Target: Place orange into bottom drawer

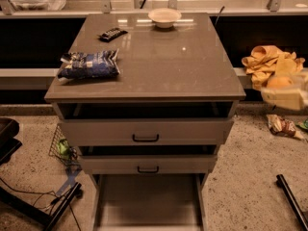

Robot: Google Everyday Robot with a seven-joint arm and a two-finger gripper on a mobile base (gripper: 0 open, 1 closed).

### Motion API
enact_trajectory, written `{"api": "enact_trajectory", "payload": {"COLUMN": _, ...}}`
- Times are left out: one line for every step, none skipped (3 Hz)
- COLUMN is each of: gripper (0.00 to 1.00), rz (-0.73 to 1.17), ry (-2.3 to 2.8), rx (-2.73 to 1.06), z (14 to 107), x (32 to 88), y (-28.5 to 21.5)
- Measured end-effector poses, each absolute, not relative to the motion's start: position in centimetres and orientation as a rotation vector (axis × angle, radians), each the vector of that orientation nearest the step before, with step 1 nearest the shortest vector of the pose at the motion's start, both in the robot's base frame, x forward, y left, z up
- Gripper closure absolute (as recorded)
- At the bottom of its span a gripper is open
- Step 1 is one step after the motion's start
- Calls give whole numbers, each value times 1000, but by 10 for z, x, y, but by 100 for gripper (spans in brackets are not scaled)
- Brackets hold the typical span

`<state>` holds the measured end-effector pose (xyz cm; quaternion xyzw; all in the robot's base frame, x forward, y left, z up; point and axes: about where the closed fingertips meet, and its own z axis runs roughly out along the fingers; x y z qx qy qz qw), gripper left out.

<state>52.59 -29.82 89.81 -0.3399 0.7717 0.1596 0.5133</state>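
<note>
In the camera view, the only one, the gripper (288,96) comes in at the right edge of the picture. It is high up and to the right of the bottom drawer (149,201), and well apart from it. The orange (279,82) sits at the upper left part of the gripper and touches it. As far as I can judge, the fingers are pinching the orange, because it hangs free above the floor. Behind it, also to the upper right of the bottom drawer, lies a yellow cloth (262,61), which is not the fruit.

The bottom drawer is pulled out and its flat floor is bare. Directly above it are the two drawers with black handles (144,131), both partly open, and above these the worktop (159,61) with a white bowl (164,17) and a blue snack bag (89,64).

The orange is probably light and firm, with a smooth skin. Because it is round, it can slip between flat fingers or roll after release. I think the best hold is across its widest middle, with moderate pressure. It should be released low over the floor of the bottom drawer, away from the front edge, so that it does not roll out.
</note>
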Motion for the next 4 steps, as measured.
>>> {"api": "enact_trajectory", "payload": {"gripper": 100, "rz": 545, "ry": 1922, "rx": -828, "z": 824, "x": 478, "y": -320}}
{"api": "enact_trajectory", "payload": {"gripper": 100, "rz": 544, "ry": 1922, "rx": -818, "z": 810, "x": 482, "y": -314}}
{"api": "enact_trajectory", "payload": {"gripper": 100, "rz": 573, "ry": 1905, "rx": -824, "z": 762, "x": 465, "y": -294}}
{"api": "enact_trajectory", "payload": {"gripper": 100, "rz": 648, "ry": 1879, "rx": -829, "z": 695, "x": 432, "y": -266}}
